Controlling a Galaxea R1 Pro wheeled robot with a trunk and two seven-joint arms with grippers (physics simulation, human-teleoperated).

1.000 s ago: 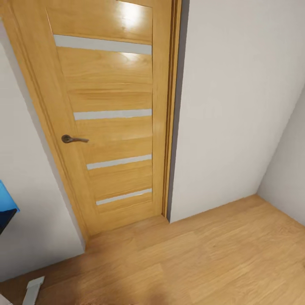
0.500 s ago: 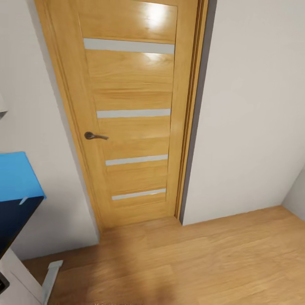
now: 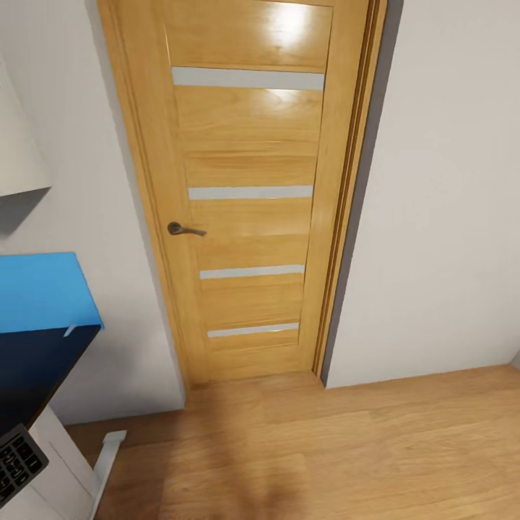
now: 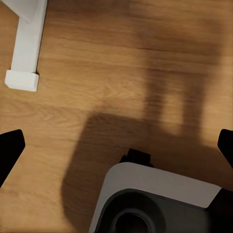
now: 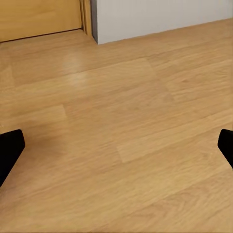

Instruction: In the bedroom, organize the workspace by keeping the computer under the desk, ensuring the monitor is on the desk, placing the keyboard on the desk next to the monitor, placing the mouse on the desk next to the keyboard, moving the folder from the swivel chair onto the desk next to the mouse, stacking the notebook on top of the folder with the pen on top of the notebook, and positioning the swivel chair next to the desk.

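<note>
A bright blue panel stands upright along the back of the black desk [image 3: 29, 368] at the left edge of the head view. A corner of the keyboard [image 3: 16, 462], dark keys in a silver frame, pokes in at the lower left, in front of a white desk leg [image 3: 68, 462]. In the left wrist view my left gripper [image 4: 118, 148] is open over the wood floor, with a white foot of the desk leg [image 4: 24, 53] beyond it. My right gripper [image 5: 116, 145] is open above bare floor boards. Nothing sits between either pair of fingers.
A shut wooden door [image 3: 249, 195] with a dark lever handle [image 3: 184, 230] stands straight ahead in pale grey walls. A white slanted panel [image 3: 18, 144] hangs at the upper left. My own grey base [image 4: 155, 201] shows in the left wrist view. Light wood floor [image 3: 347, 448] spreads to the right.
The whole head view has swung left, so the door sits further right in it. More of the blue panel and desk has come into view, and the keyboard corner too.
</note>
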